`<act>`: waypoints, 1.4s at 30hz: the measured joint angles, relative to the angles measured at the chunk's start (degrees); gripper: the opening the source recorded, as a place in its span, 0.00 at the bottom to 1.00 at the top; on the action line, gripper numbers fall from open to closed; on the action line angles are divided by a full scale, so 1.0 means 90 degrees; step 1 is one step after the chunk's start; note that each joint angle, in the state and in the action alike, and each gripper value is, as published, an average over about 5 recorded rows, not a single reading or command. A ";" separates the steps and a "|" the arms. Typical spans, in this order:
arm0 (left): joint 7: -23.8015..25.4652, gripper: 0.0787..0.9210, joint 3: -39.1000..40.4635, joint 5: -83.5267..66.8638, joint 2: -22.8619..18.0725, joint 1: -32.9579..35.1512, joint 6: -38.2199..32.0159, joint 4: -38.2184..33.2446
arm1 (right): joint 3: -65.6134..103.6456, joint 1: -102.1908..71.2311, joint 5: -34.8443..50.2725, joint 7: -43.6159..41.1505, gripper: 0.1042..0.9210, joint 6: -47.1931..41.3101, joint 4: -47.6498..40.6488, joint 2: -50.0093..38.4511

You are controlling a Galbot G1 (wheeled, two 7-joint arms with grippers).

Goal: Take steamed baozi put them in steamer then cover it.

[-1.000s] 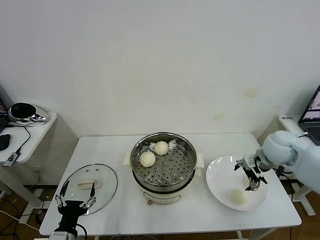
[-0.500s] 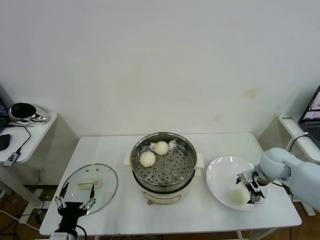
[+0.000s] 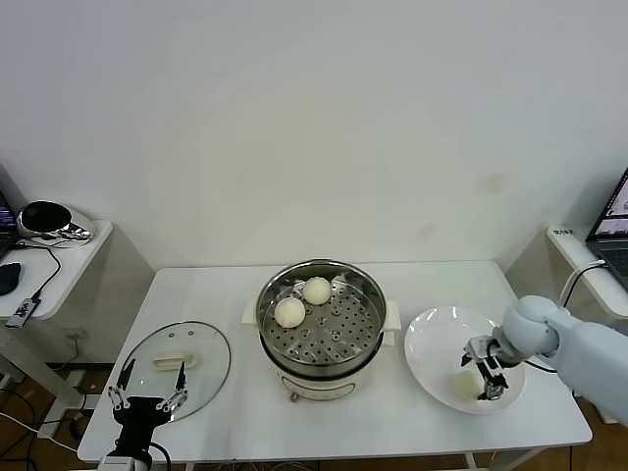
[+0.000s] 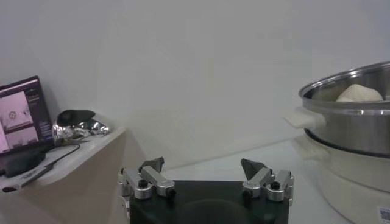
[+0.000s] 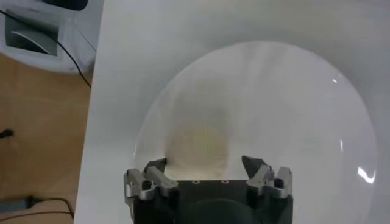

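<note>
Right gripper (image 3: 483,377): lowered onto plate (image 3: 432,339), fingers starting to close astride baozi (image 3: 464,382), grasp unconfirmed, for transfer to steamer (image 3: 319,319).

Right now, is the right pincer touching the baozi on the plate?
Cannot tell. In the right wrist view the right pincer straddles the baozi on the plate, but no contact or gap shows plainly.

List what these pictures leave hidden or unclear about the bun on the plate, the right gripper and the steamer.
- Bun on the white plate: whether the right gripper touches it; right wrist view, gripper body covers its near side.
- Same contact in the head view: too small, the right gripper overlaps the bun.
- Steamer, left wrist view: cut off by the picture's edge; only one bun top shows over the rim.
- Left gripper: idle, open, by the glass lid.
</note>
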 measured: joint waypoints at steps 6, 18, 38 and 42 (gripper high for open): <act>0.0001 0.88 0.0020 0.0005 -0.0009 -0.0018 0.0000 0.0004 | 0.0009 0.0034 0.0052 -0.0021 0.52 -0.0016 -0.0058 0.0048; 0.0004 0.88 0.0031 0.0005 0.0000 -0.0006 -0.0002 -0.0022 | -0.0173 0.0518 0.0328 -0.0131 0.42 0.0010 0.0062 -0.0107; 0.0015 0.88 0.0072 -0.0051 0.0123 -0.0088 0.0012 -0.0050 | -0.1486 0.4135 0.1889 -0.0633 0.42 0.0342 -0.0016 0.0721; 0.0015 0.88 0.0047 -0.0055 0.0096 -0.0107 0.0016 -0.0049 | -0.1767 0.4566 0.2092 -0.0589 0.46 0.0537 -0.0055 0.1277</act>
